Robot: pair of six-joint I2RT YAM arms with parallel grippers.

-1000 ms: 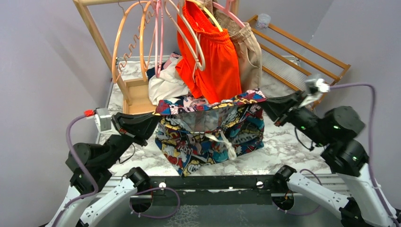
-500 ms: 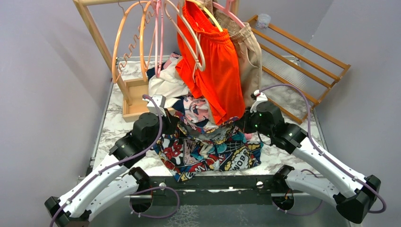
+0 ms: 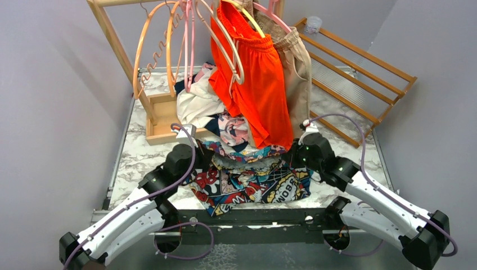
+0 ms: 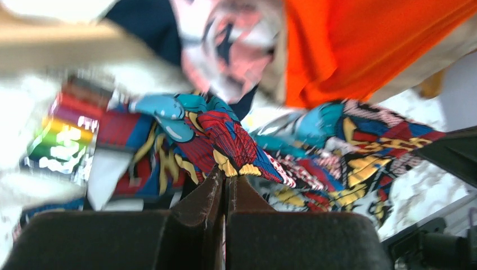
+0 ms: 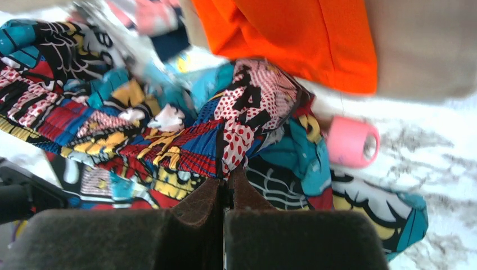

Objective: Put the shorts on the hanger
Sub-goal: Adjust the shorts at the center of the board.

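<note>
Pinching the shorts (image 3: pixel 247 183): left pincer (image 4: pixel 225 175) and right pincer (image 5: pixel 227 178).

The shorts (image 3: pixel 250 183) lie on the table (image 3: pixel 132 166) near its front edge, with the clothes pile (image 3: pixel 202 104) behind them.

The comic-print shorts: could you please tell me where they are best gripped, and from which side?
Probably the elastic waistband, one end per gripper, approached from the outer sides. On the shorts it runs across the far edge, and the left gripper and right gripper pinch fabric at its ends, holding it spread.
</note>
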